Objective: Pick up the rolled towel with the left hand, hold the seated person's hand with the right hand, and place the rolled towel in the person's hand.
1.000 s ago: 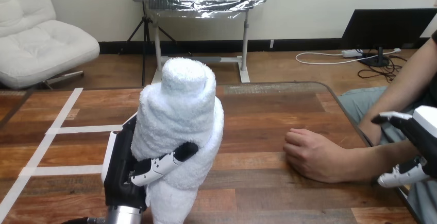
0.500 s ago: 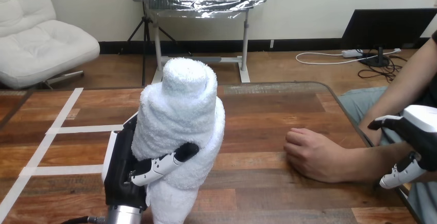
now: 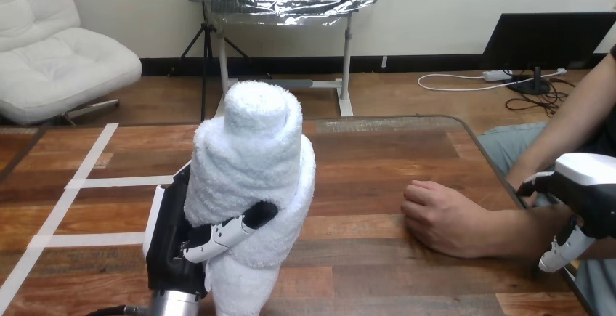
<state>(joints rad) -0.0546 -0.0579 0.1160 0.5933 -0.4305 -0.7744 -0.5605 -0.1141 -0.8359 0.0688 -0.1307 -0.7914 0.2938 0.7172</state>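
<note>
The rolled white towel [image 3: 250,163] stands upright above the table's near left part, with my left hand [image 3: 171,236] shut on its lower half, thumb across the front. The person's hand [image 3: 443,218] rests on the table at the right, palm down, its fingers curled loosely. My right hand [image 3: 585,192] is at the right edge, against the person's forearm just behind the wrist. Its fingers reach over the top of the forearm and its thumb points down on the near side. They straddle the forearm without closing on it.
The wooden table [image 3: 378,156] has strips of pale tape [image 3: 80,178] on its left part. The person's other arm [image 3: 574,123] comes down at the far right, past the table's rounded corner.
My right hand has moved down and a little left, closer onto the person's forearm. The towel, my left hand and the person's hand have stayed where they were.
</note>
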